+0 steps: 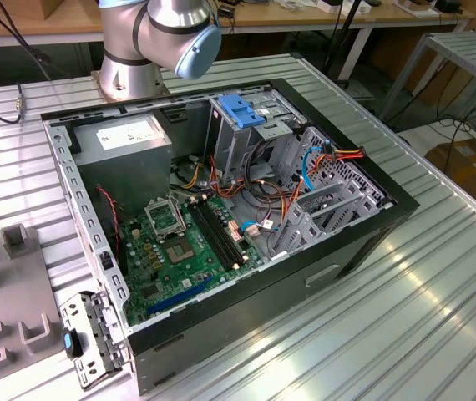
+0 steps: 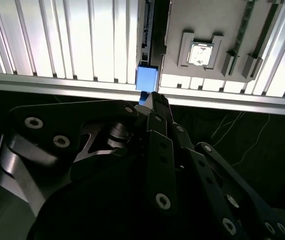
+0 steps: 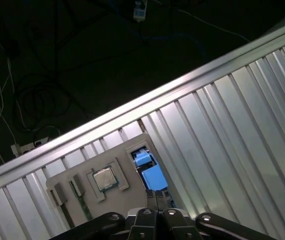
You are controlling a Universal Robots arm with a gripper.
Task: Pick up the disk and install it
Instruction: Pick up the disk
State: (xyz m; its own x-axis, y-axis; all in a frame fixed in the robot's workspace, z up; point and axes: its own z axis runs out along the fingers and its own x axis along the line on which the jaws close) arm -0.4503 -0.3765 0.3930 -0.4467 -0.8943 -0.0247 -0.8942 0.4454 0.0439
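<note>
The disk (image 1: 88, 341) sits in a pocket of the grey fixture plate (image 1: 8, 334), out of sight in the exterior view. In both wrist views I see it from far above as a blue-railed piece (image 3: 151, 175) (image 2: 146, 79) in a slot at the plate's edge. My gripper (image 3: 155, 194) (image 2: 152, 97) hangs high over it, well apart from it, with its fingers pressed together and nothing between them. The open computer case (image 1: 372, 242) lies on the table, and its metal drive cage (image 1: 238, 138) with a blue latch on top stands at the back.
A processor chip (image 3: 104, 178) (image 2: 201, 54) rests in a pocket of the fixture plate. Inside the case are the green motherboard (image 1: 179, 251), a power supply (image 1: 125, 138) and loose cables. The ribbed aluminium table (image 1: 422, 334) ends near the fixture, with dark floor and cables beyond.
</note>
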